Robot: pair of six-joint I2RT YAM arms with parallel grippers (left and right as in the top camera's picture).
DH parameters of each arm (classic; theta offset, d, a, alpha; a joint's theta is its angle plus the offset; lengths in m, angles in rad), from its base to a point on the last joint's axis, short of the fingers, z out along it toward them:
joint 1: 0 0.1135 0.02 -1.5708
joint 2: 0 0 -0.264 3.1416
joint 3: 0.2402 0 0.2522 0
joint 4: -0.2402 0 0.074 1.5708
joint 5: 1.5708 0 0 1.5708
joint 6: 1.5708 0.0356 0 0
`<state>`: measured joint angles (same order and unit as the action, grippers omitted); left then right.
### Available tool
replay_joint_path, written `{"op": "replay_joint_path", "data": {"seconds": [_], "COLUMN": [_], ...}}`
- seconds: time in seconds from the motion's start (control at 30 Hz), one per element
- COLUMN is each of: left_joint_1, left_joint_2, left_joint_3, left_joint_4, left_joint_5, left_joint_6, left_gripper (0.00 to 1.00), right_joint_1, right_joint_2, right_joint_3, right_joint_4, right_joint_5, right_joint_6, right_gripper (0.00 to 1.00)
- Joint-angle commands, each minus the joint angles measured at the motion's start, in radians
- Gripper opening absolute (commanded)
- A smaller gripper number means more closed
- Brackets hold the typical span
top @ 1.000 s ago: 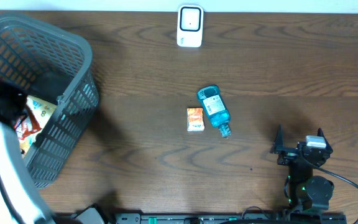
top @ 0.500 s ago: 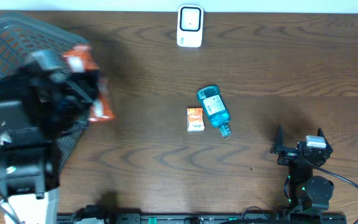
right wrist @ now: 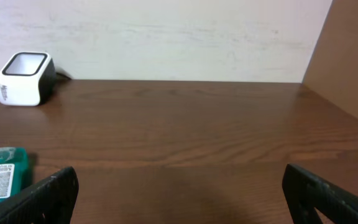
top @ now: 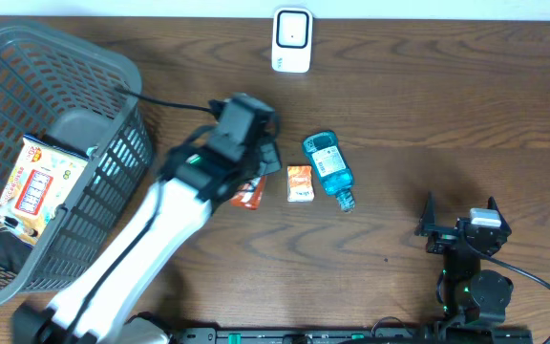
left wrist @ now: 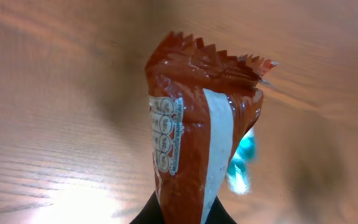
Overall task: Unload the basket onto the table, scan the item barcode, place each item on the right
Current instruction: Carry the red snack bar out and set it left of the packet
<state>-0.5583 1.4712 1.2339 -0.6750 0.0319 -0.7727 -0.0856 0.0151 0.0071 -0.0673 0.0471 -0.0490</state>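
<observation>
Dark brown wooden tabletop (top: 447,105), with a big grey plastic mesh basket (top: 113,182) at its left edge and a white printed pack (top: 36,182) lying inside it. The left arm (top: 160,229) reaches from the near-left corner out toward the middle. Its left fingers (left wrist: 145,218) are clenched on one end of an orange-red crinkly foil snack packet (left wrist: 191,143) and let it hang down above the wood. That puts it just left of the blue clear-plastic mouthwash bottle (top: 328,167) and the small orange sachet (top: 299,182) lying mid-table.

The white boxy barcode scanner (top: 292,40) sits at the far edge near the centre, well apart from the packet. The right fingers (right wrist: 48,193) are spread wide with nothing in them, parked by the near-right corner.

My read: the pick is done and this is the carry-to-mid-table step. Next the packet needs to be let go mid-table, beside the small orange sachet. I can't tell where the barcode is. The wrist view shows only a printed panel and a white seam strip.
</observation>
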Motion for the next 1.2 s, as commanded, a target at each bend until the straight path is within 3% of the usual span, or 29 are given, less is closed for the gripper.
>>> {"op": "replay_joint_path", "data": {"seconds": [0.0,0.13,0.47,0.6,0.67,0.7,0.83,0.93,1.0,1.1,1.17], "left_joint_1": [-0.002,-0.003,-0.006,-0.006,-0.011,-0.015,-0.017,-0.016,-0.016,-0.014,-0.013], "left_joint_2": [0.121,0.277,0.478,0.476,0.476,0.475,0.447,0.371,0.297,0.162,0.048], "left_joint_3": [-0.007,-0.007,-0.007,-0.007,-0.007,-0.007,0.000,0.021,0.037,0.063,0.069], "left_joint_4": [0.015,0.060,0.195,0.203,0.204,0.203,0.202,0.192,0.172,0.138,0.119], "left_joint_5": [-0.066,-0.015,0.143,0.133,0.114,0.097,0.079,0.063,0.026,-0.073,-0.214], "left_joint_6": [-0.225,-0.327,-0.352,-0.352,-0.351,-0.351,-0.308,-0.208,-0.134,0.042,0.142], "left_gripper": [0.07,0.08,0.08,0.43,0.78,0.90,0.94,1.00,0.98,0.98,0.98], "right_joint_1": [0.008,0.008,0.008,0.008,0.008,0.008,0.008,0.008,0.008,0.008,0.008], "right_joint_2": [-0.003,-0.003,-0.003,-0.003,-0.003,-0.003,-0.003,-0.003,-0.003,-0.003,-0.003], "right_joint_3": [-0.002,-0.002,-0.002,-0.002,-0.002,-0.002,-0.002,-0.002,-0.002,-0.002,-0.002], "right_joint_4": [-0.004,-0.004,-0.004,-0.004,-0.004,-0.004,-0.004,-0.004,-0.004,-0.004,-0.004], "right_joint_5": [-0.001,-0.001,-0.001,-0.001,-0.001,-0.001,-0.001,-0.001,-0.001,-0.001,-0.001], "right_joint_6": [-0.012,-0.012,-0.012,-0.012,-0.012,-0.012,-0.012,-0.012,-0.012,-0.012,-0.012], "right_gripper": [0.99,0.99,0.99,0.99,0.99,0.99,0.99,0.99,0.99,0.99,0.99]}}
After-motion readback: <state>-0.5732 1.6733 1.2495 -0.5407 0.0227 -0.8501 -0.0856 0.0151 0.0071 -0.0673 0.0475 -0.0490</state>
